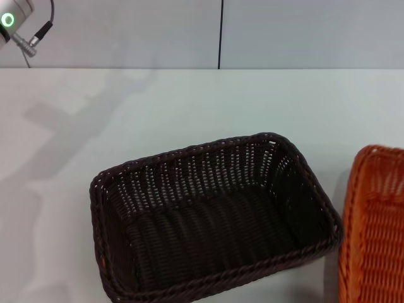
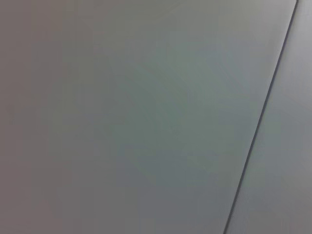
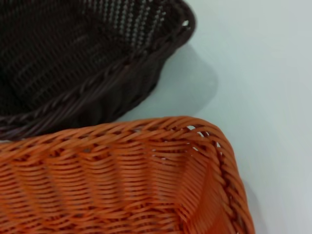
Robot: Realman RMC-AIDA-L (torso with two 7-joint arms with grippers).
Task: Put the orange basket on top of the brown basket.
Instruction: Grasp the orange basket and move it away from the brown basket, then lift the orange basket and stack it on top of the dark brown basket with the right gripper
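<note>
Head view puts the brown basket (image 1: pixel 214 221) near centre on the white table (image 1: pixel 189 107), the orange basket (image 1: pixel 375 227) just right of it, cut by the edge. Right wrist view alone shows the orange basket's (image 3: pixel 122 180) corner beside the brown rim (image 3: pixel 97 87), apart. Left arm (image 1: pixel 16 25) sits far left. Neither gripper's fingers show; no writing is readable.

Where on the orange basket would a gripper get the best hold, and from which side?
Probably the braided rim of the orange basket, taken from above on the long side facing the brown basket. The walls flare outward and the inside is empty, so one finger could drop inside and one outside that rim.
</note>
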